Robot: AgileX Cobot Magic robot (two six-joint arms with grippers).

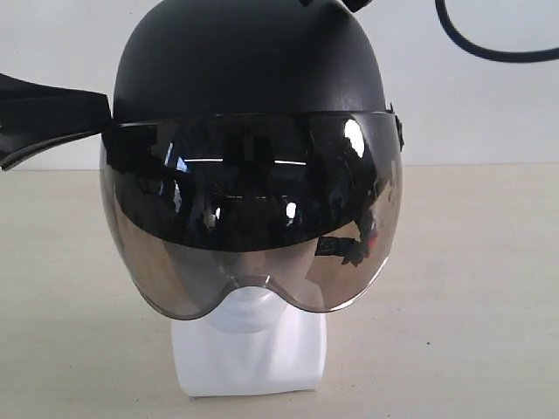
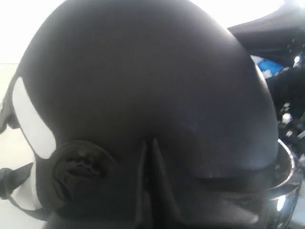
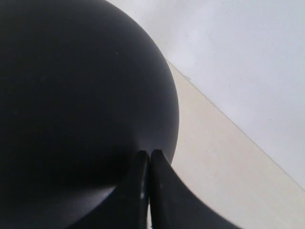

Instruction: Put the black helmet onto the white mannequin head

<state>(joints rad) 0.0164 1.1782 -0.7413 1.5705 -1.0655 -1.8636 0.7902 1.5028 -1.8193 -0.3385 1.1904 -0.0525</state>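
Black helmet [image 1: 249, 61], visor down, seated on white mannequin head [image 1: 253, 353], on table [image 1: 472, 288]. Left hand [image 2: 148, 143] and right hand [image 3: 147, 153]: fingers closed together, holding nothing, tips at the shell.

Bright even light; white glints across the black helmet [image 1: 249, 78]; left wrist view blurred, overexposed

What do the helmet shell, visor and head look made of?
The shell looks like hard plastic, matte black, no glare. The visor: smoky see-through plastic, glossy, mirroring lights. The head: likely white plastic, smooth.
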